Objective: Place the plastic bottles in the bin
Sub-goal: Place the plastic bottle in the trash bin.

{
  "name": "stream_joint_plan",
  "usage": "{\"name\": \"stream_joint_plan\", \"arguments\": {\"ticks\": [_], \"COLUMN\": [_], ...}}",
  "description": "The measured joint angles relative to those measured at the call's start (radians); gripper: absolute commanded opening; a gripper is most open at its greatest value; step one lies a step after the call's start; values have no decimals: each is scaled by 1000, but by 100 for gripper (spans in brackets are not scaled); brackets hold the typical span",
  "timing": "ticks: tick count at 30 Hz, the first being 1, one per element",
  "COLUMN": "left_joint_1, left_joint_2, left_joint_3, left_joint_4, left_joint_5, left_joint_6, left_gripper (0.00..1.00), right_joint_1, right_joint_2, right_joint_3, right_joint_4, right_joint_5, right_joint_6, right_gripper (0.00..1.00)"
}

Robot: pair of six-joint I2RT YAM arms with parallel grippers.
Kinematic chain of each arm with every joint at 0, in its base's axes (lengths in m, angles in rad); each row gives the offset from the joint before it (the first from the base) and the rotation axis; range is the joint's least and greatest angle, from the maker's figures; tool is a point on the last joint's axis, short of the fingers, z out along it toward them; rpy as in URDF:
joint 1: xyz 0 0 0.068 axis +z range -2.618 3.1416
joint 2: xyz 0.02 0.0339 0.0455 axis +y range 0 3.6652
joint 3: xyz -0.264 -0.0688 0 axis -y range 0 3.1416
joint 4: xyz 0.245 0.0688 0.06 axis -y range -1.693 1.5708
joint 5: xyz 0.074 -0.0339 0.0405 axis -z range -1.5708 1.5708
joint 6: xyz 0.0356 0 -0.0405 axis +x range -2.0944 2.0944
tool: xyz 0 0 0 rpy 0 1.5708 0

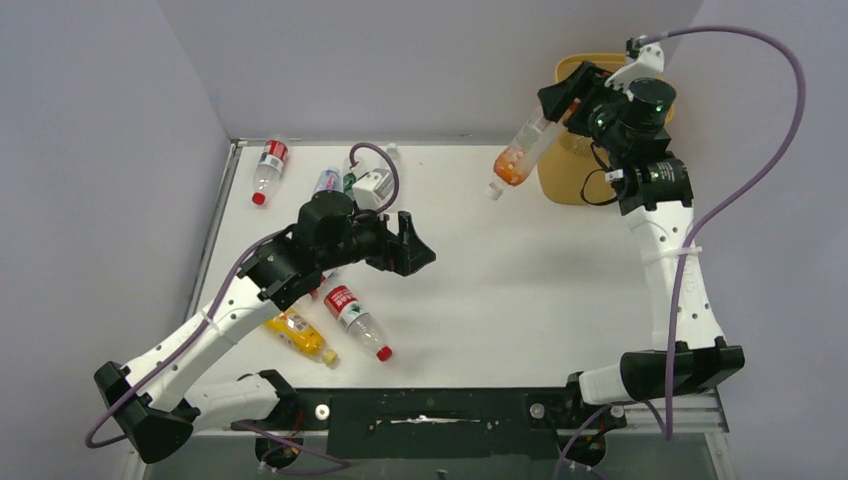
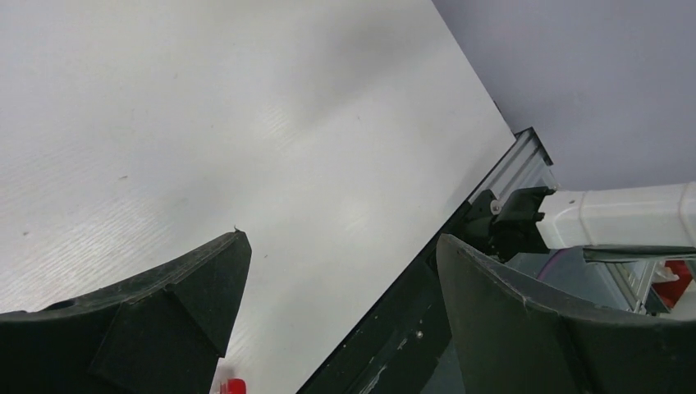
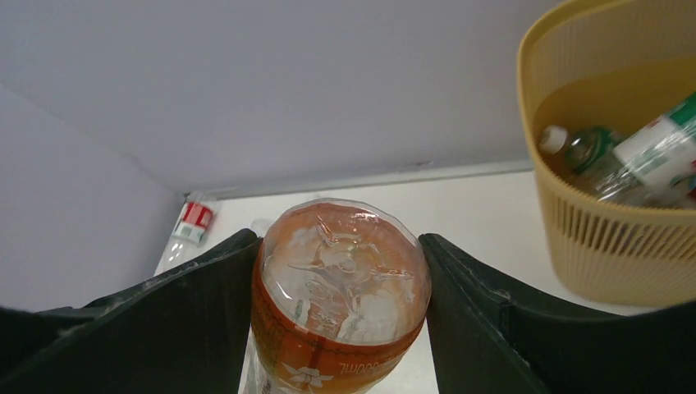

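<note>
My right gripper [image 1: 556, 112] is shut on the base of an orange-labelled plastic bottle [image 1: 525, 150], which hangs tilted, cap down, just left of the yellow bin [image 1: 562, 178]. In the right wrist view the bottle [image 3: 341, 287] fills the gap of the gripper [image 3: 341, 238], and the bin [image 3: 607, 238] at the right holds other bottles [image 3: 648, 160]. My left gripper [image 1: 420, 248] is open and empty above the table's middle; the left wrist view shows bare table and the table's dark near edge between its fingers [image 2: 342, 238]. More bottles lie on the left: red-labelled ones [image 1: 268, 165] [image 1: 355, 320], a yellow one [image 1: 298, 335] and two by the back edge [image 1: 338, 180].
The bin stands at the table's back right corner, partly hidden by my right arm. Grey walls close the back and left sides. A red cap [image 2: 232, 386] shows at the bottom of the left wrist view. The right arm's base [image 2: 607, 217] sits at the near edge.
</note>
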Motion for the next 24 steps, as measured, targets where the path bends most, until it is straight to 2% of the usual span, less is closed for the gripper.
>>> {"name": "stream_joint_plan", "arguments": {"ticks": [5, 8, 17, 24], "left_joint_1": [6, 7, 14, 21], "left_joint_2": [0, 0, 3, 3], "left_joint_3": [-1, -1, -26, -69], "left_joint_4": [-35, -44, -47, -47], "left_joint_5": [-13, -13, -13, -13], "left_joint_6": [5, 5, 8, 11], "left_gripper": [85, 85, 85, 86], "right_joint_1": [-15, -29, -212, -337], "right_joint_2": [33, 38, 50, 130], "right_joint_3": [169, 212, 197, 209], "right_joint_4": [0, 35, 238, 390], "right_joint_5": [126, 193, 390, 448], "right_joint_6": [-107, -154, -193, -167], "right_gripper": [47, 47, 47, 50]}}
